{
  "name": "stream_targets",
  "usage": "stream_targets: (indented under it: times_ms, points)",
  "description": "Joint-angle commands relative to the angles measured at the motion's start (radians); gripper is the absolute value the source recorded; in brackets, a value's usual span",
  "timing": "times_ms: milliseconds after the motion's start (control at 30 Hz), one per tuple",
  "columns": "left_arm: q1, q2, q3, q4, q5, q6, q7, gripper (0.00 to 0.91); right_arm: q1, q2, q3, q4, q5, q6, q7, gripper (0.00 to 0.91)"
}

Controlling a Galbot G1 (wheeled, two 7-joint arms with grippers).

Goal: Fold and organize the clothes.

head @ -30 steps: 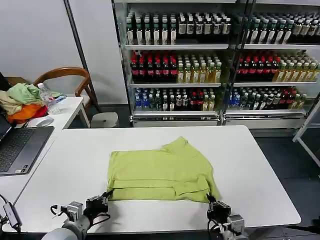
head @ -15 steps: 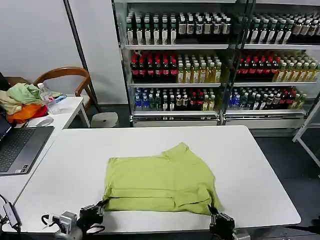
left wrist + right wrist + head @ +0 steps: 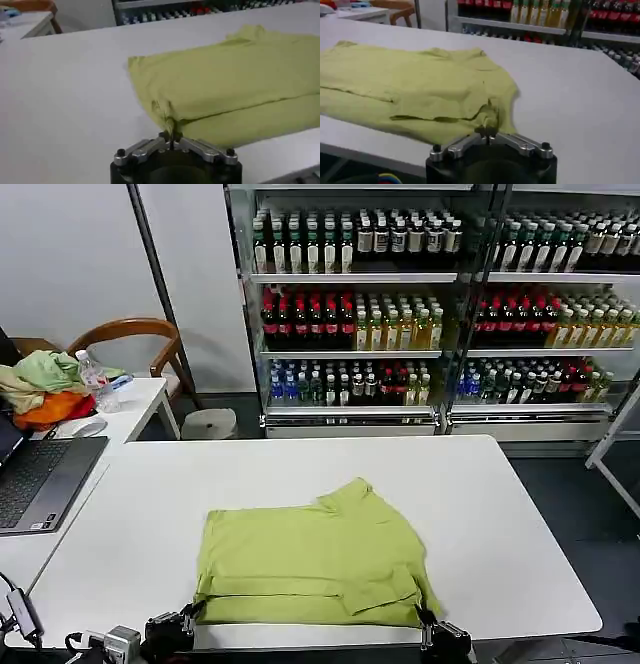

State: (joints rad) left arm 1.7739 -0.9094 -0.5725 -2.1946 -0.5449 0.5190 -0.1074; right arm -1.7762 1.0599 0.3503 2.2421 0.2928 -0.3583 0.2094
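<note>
My left gripper (image 3: 171, 136) is clenched on the near left corner of the lime yellow-green T-shirt (image 3: 310, 564), and my right gripper (image 3: 489, 131) pinches its near right corner. The shirt lies folded on the white table (image 3: 500, 514), its pinched edge at the near table edge, both my grippers low there.

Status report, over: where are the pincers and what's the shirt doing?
Left pincer shut on shirt, near-left corner. Right pincer shut on near-right corner. Shirt partly folded at table front edge. Nothing in the way.
</note>
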Motion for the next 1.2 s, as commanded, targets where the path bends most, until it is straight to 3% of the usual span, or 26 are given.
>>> stream_targets:
  times_ms: [33,333,433,533,633,833,1200]
  points:
    - [0.039,-0.002,-0.011,-0.037,0.068,0.023,0.012,0.907,-0.011,-0.002,-0.005,0.004,-0.007,-0.005,0.000,0.907]
    - [0.008,-0.029,-0.026,-0.168,-0.033,0.006,0.004,0.907,-0.025,-0.018,0.065,0.119,0.001,-0.007,-0.015,0.907]
    - [-0.020,-0.006,-0.080,-0.189,-0.057,0.012,0.004,0.907,0.001,-0.041,0.115,0.169,0.038,-0.018,-0.011,0.907]
    - [-0.108,0.035,-0.093,-0.131,-0.101,-0.011,0.003,0.907,0.148,-0.057,0.144,0.106,0.121,-0.042,0.013,0.907]
    - [-0.220,0.062,-0.040,-0.018,-0.137,-0.032,-0.002,0.907,0.373,-0.071,0.056,-0.021,0.190,-0.089,0.047,0.907]
    - [-0.403,0.079,0.030,0.192,-0.184,-0.067,0.026,0.907,0.641,-0.071,-0.100,-0.221,0.268,-0.128,0.082,0.907]
    - [-0.642,0.077,0.163,0.448,-0.182,-0.069,0.088,0.907,1.021,0.049,-0.309,-0.532,0.314,-0.197,0.094,0.907]
